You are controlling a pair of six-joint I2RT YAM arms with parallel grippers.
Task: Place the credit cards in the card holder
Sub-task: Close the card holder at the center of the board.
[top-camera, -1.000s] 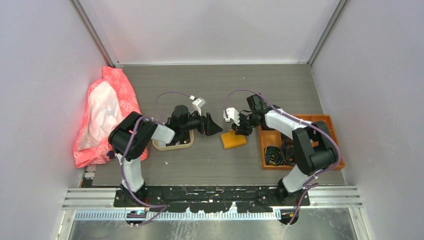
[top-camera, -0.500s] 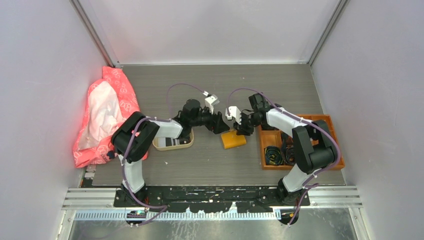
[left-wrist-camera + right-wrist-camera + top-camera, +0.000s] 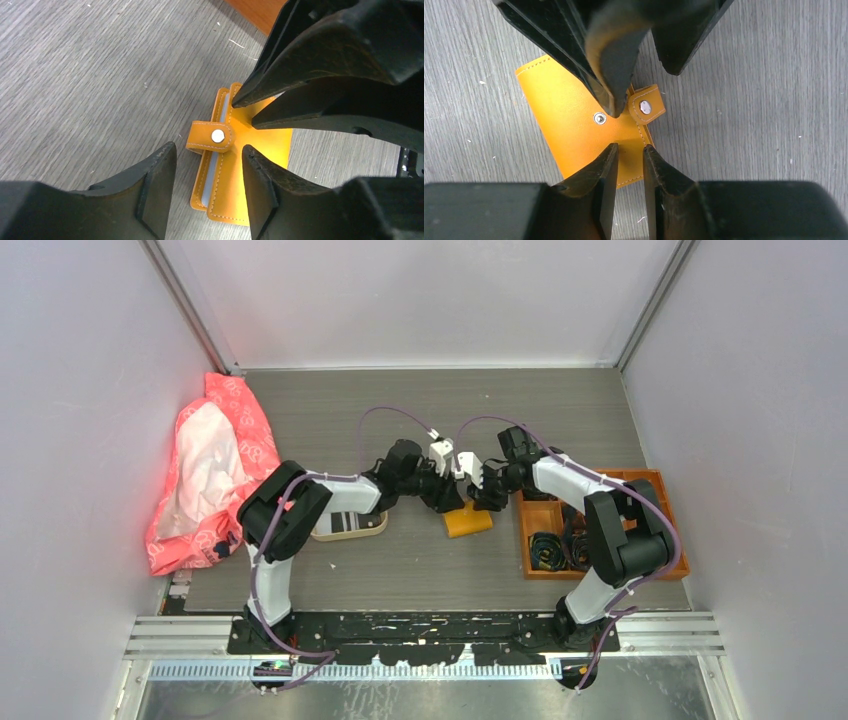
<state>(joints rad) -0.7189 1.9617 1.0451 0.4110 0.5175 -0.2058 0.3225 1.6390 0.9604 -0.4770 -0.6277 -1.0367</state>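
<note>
From above, the left gripper point(image 3: 447, 498) has swung from the beige rounded tray point(image 3: 380, 531) to join the right gripper point(image 3: 487, 498) at the small mustard-orange leather-like card holder point(image 3: 468, 521) mid-table point(image 3: 400, 570), so it probably gets opened next. Left wrist: jaws spread astride the snap tab point(image 3: 212, 136), empty. Right wrist: jaws nearly together, at the cover's edge; the slots are hidden.

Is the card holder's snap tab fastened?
No, the snap tab juts past the card holder's edge, apart from the stud on its cover.
</note>
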